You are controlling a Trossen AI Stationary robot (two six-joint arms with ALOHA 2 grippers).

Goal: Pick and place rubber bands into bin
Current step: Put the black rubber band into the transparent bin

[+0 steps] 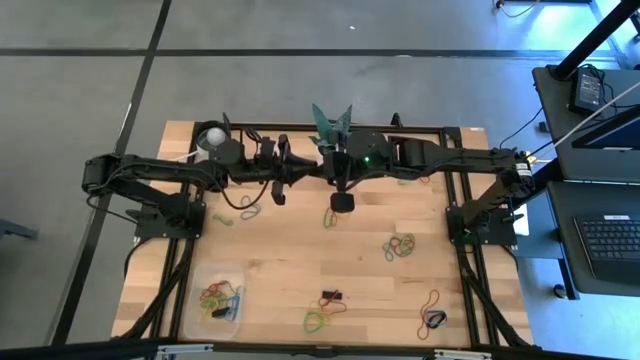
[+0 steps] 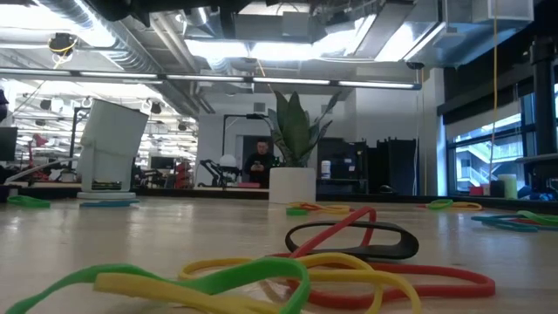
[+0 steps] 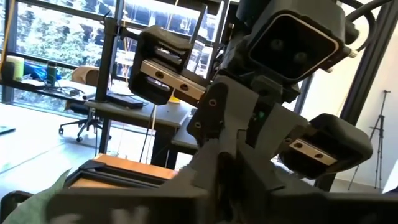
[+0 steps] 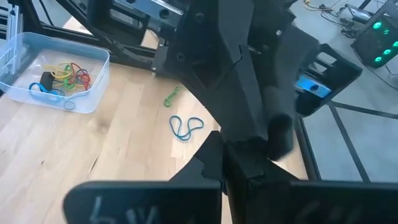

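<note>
**Item 1. Left gripper** [image 1: 280, 186]: dark two-finger tool hanging over the far middle of the wooden table [image 1: 300, 260], level with the right arm's wrist. Its own camera gives only a blur of its fingers, which are nearly together; whether anything is pinched cannot be told.

**Item 2. Right gripper** [image 1: 342, 202]: just beside it, fingers pressed together at the left gripper's fingertips, apparently handing over something thin.

**Item 3. Thin blue elastic loop** [image 4: 186, 126] and **thin green elastic loop** [image 4: 172, 96]: loose on the wood close below the left gripper, probably the nearest pickings.

**Item 4. Small clear rectangular plastic bin** [image 1: 196, 300]: farther off toward the table's near edge, already holding several coloured bands.

**Item 5. Scattered green, orange, red and black rubber bands** [image 1: 400, 247]: well beyond the right gripper, not yet collected.
</note>
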